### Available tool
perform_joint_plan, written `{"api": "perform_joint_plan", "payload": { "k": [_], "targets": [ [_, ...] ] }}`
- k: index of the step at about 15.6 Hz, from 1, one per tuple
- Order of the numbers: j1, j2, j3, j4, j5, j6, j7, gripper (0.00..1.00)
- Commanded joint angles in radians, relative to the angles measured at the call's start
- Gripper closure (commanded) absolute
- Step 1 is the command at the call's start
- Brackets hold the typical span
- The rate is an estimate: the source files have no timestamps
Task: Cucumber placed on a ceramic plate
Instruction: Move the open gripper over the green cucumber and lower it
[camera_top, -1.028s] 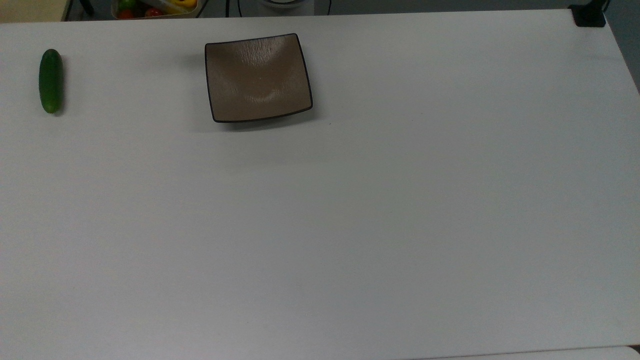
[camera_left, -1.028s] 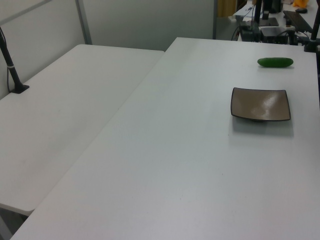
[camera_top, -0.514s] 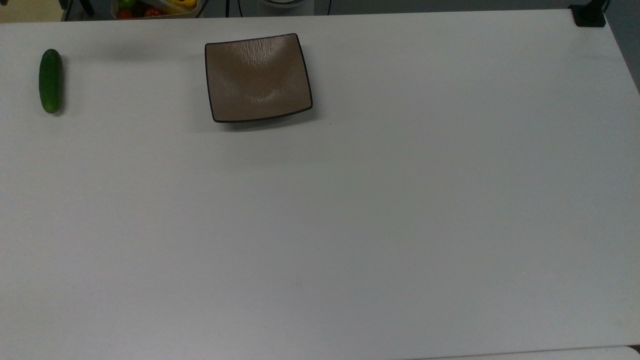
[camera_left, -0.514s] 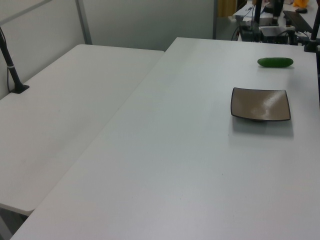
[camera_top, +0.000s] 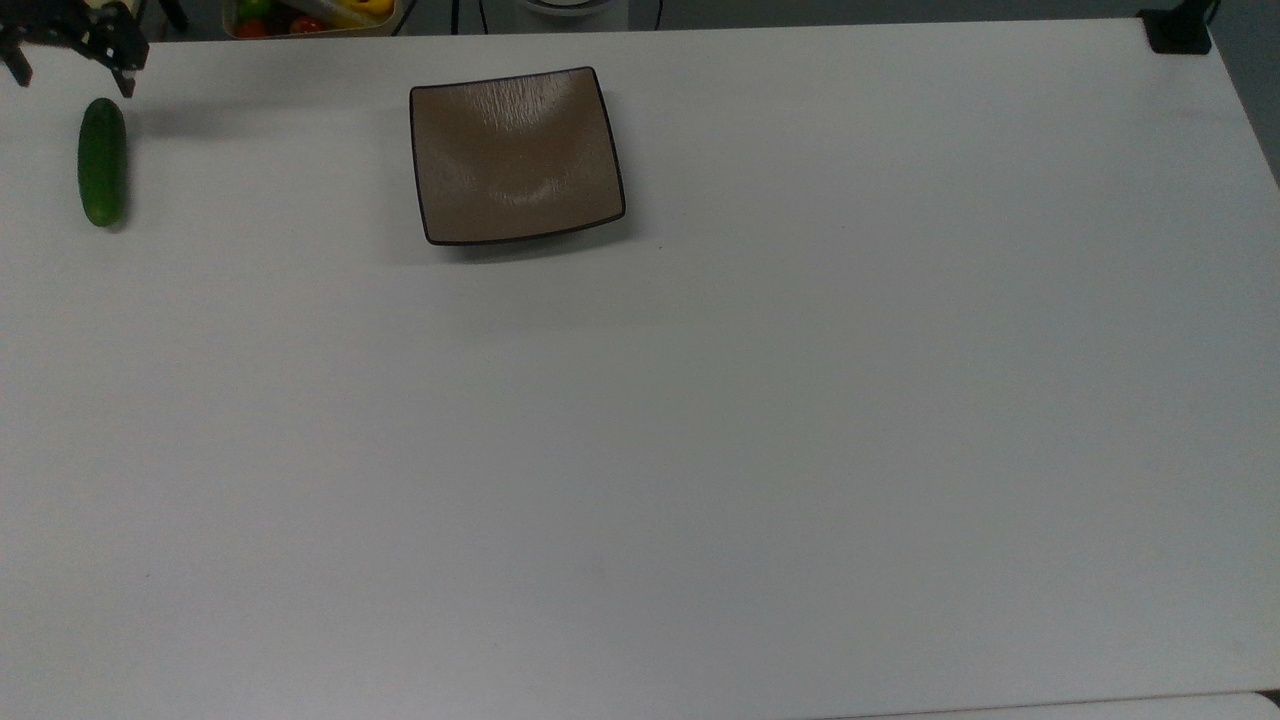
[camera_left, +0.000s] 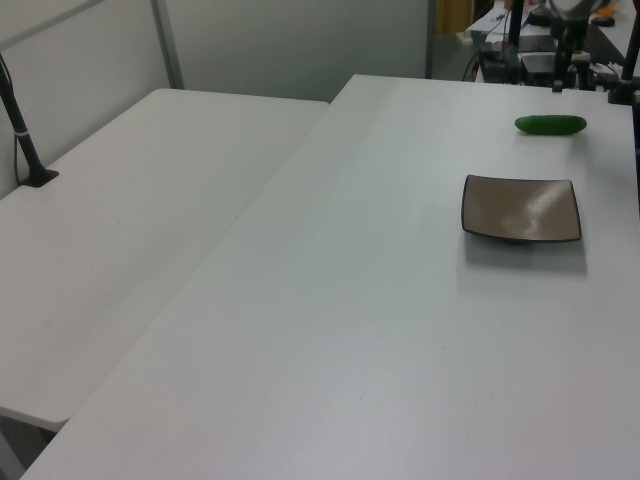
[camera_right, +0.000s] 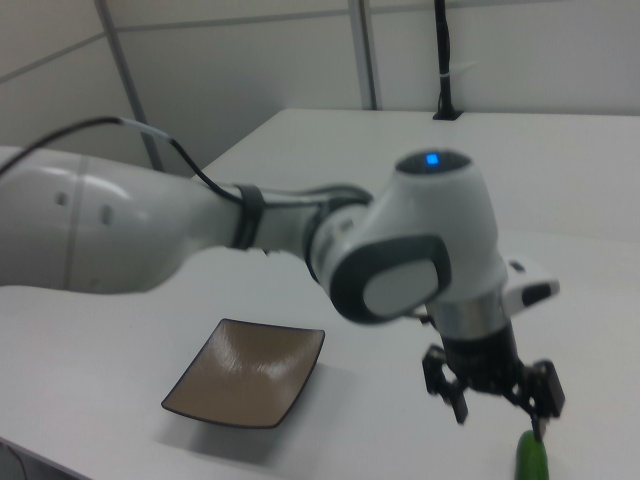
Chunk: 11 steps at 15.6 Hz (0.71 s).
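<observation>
The dark green cucumber (camera_top: 102, 162) lies on the white table near the top view's left edge, also seen as the cucumber (camera_left: 550, 124) and the cucumber (camera_right: 531, 458). The square brown ceramic plate (camera_top: 515, 155) sits empty to the top view's right of it, and appears as the plate (camera_left: 520, 208) and the plate (camera_right: 248, 373). My gripper (camera_top: 72, 82) hovers open just beyond the cucumber's far end, holding nothing. In the right view the gripper (camera_right: 500, 415) hangs above the cucumber's tip. The gripper (camera_left: 558, 80) appears behind the cucumber in the left view.
A bin of colourful items (camera_top: 310, 15) sits past the table's far edge. A black clamp (camera_top: 1178, 30) holds the top view's top right corner. A second white table (camera_left: 120, 220) with a black post (camera_left: 25, 140) adjoins on the left view's left.
The gripper has come into the top view's upper left corner and now hangs by the cucumber's far end. The cucumber and plate have not moved.
</observation>
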Motion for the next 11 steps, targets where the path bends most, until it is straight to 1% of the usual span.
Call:
{"api": "perform_joint_plan", "payload": {
  "k": [1,8,11],
  "targets": [
    [-0.018,0.062,-0.001,-0.031,0.009,0.092,-0.024,0.0],
    [-0.038,0.15,-0.001,-0.032,0.006,0.224,-0.025,0.0],
    [-0.039,0.17,-0.001,-0.035,0.006,0.239,-0.025,0.0]
  ]
}}
